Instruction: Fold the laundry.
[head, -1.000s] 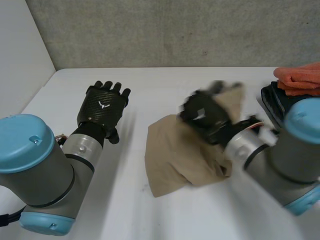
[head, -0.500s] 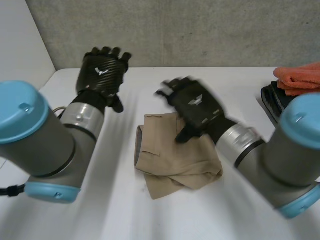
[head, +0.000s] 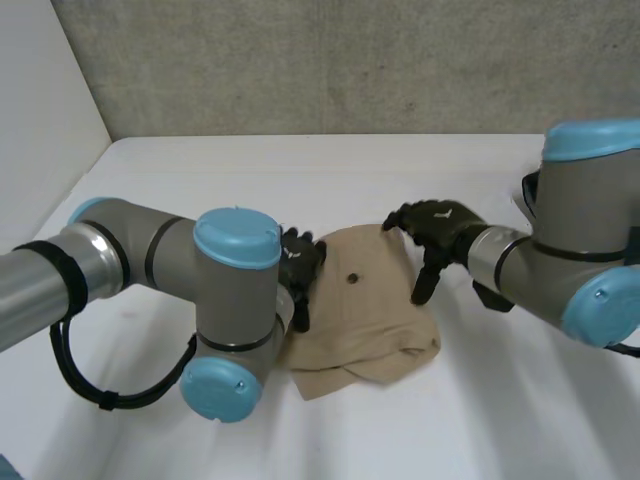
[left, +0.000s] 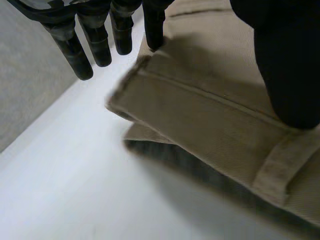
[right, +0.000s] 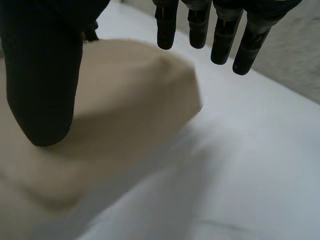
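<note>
A tan garment (head: 362, 312) lies folded in a thick bundle on the white table (head: 200, 180), with a small dark button on its upper layer. My left hand (head: 301, 266) rests at the bundle's left edge, open. In the left wrist view its straight fingers (left: 75, 50) reach past the seamed edge of the garment (left: 215, 115) and its thumb lies on the cloth. My right hand (head: 436, 232) is at the bundle's far right side, open. In the right wrist view its fingers (right: 222, 35) hang just beyond the garment's (right: 125, 100) corner, thumb over the cloth.
A black object (head: 529, 192) peeks out behind my right arm near the table's right edge. A grey wall (head: 350, 60) stands at the back and a white wall (head: 40, 110) on the left. Bare table lies in front of the bundle.
The right hand has let go of the cloth it carried leftward and drawn back to the bundle's right side. The left hand swung from the far left in to the bundle's left edge. The garment now lies folded over.
</note>
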